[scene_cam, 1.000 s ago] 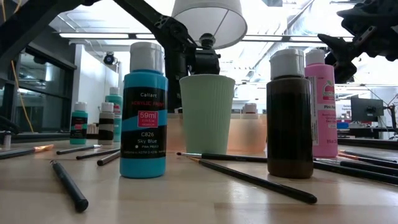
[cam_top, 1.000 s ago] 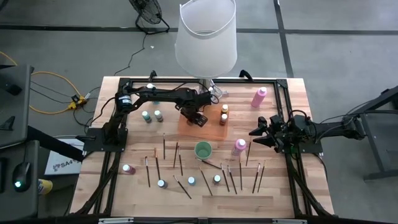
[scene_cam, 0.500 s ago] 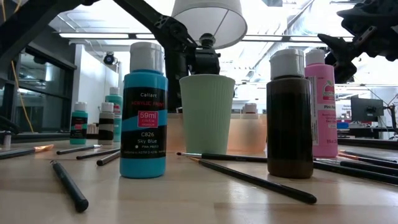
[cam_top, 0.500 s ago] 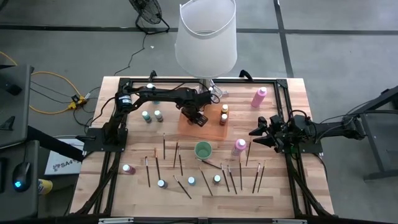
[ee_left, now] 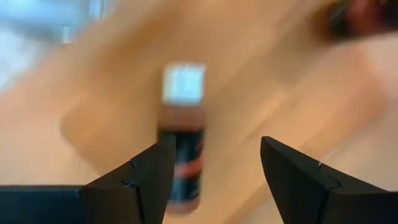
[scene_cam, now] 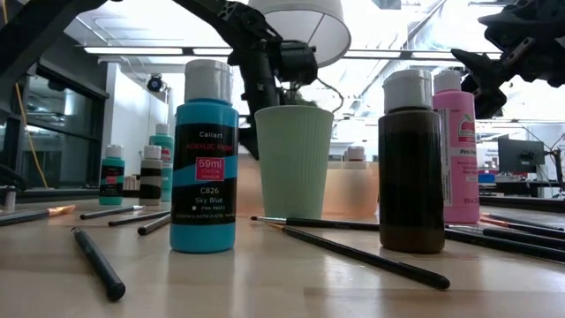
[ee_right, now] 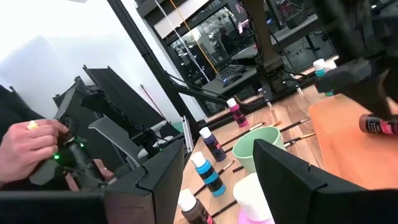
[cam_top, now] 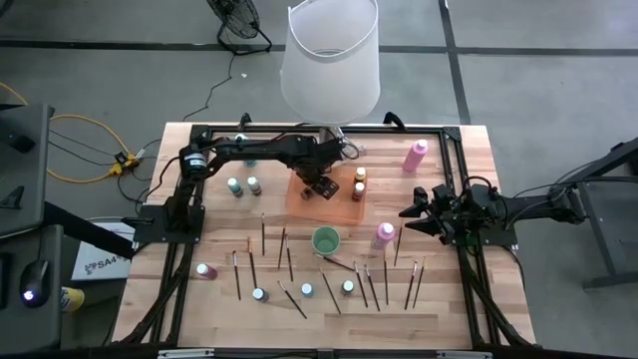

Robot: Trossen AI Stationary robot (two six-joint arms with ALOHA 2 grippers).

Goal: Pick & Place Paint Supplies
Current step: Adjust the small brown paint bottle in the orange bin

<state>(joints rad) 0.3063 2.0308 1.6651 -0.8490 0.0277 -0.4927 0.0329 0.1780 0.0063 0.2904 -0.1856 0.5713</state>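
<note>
My left gripper (cam_top: pixel 321 186) hangs open above the orange mat (cam_top: pixel 339 206), its fingers pointing steeply down. Under it a dark paint bottle (ee_left: pixel 183 155) with a white cap lies on its side on the mat, just beside one finger and untouched; the right wrist view also shows this bottle (ee_right: pixel 378 125). Two brown bottles (cam_top: pixel 359 181) stand on the mat's right part. My right gripper (cam_top: pixel 407 213) waits open at the table's right side with nothing between its fingers (ee_right: pixel 219 149).
A mint cup (cam_top: pixel 325 239) stands mid-table. Pink bottles (cam_top: pixel 415 155) (cam_top: pixel 383 234), small bottles (cam_top: pixel 244 185) (cam_top: pixel 307 289) and several dark brushes (cam_top: pixel 264 236) are spread over the wood. The white-shaded lamp (cam_top: pixel 331 55) stands at the far edge. A person's hand (ee_right: pixel 28 146) shows beyond the table.
My left gripper has gone up from the orange mat and rolled a little; in the low view its hand now stands clearly higher above the cup's rim.
</note>
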